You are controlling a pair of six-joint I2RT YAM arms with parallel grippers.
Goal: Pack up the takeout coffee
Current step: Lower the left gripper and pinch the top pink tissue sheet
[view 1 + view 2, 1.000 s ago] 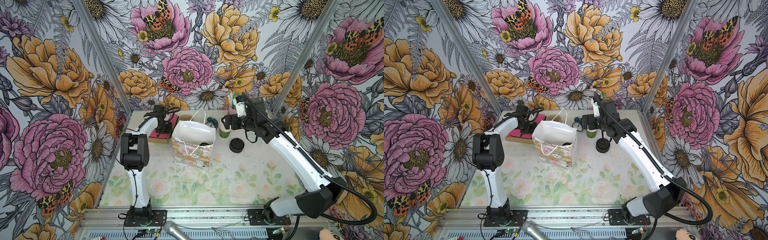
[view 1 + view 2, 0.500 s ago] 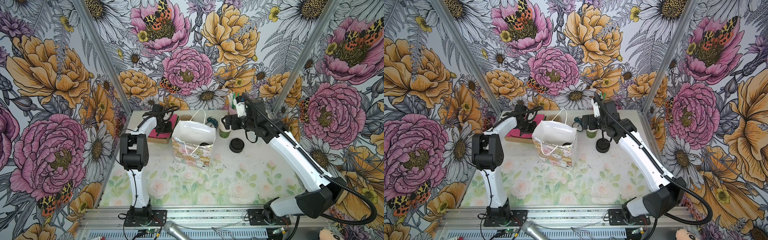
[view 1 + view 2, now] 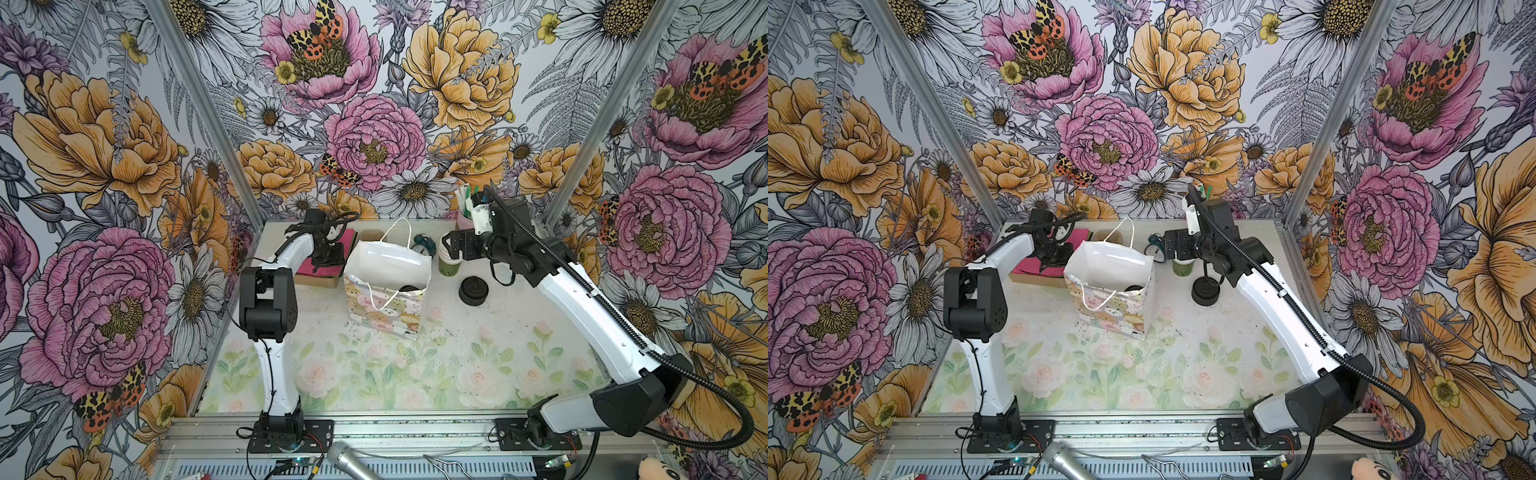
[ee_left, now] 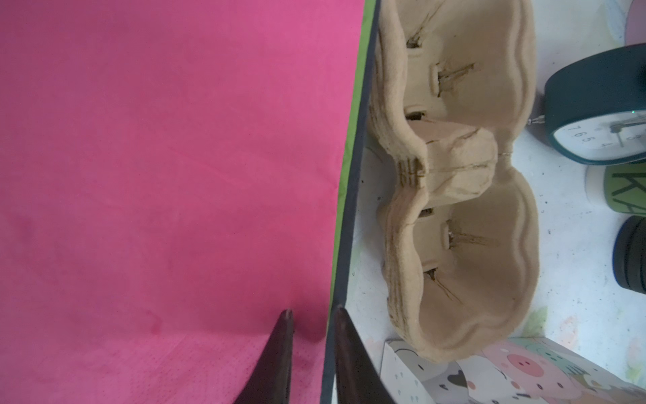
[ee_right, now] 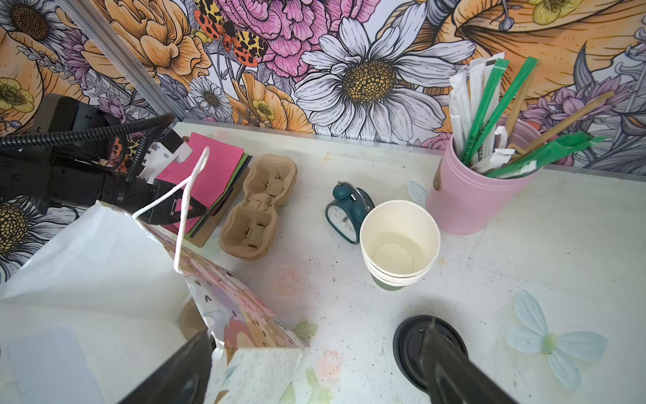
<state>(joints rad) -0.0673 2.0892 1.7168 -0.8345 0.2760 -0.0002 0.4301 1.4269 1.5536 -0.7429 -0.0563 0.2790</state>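
The takeout coffee [image 3: 409, 288] is sitting inside the gift bag [image 3: 382, 309], only its black lid showing; the right gripper [image 5: 316, 332] is hovering wide open and empty between bag and lid pile [image 3: 473, 291], with the cup stack [image 5: 400, 245] and alarm clock [image 5: 344, 213] nearby. The left gripper [image 4: 312, 314] is straddling the pink napkins [image 4: 174, 175] at their edge, fingers nearly closed; whether it is gripping a sheet, I cannot tell.

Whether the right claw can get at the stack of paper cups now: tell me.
Probably yes. The right claw is open, and the stack of paper cups stands just ahead of it, uncovered; the gift bag sits off to one side.
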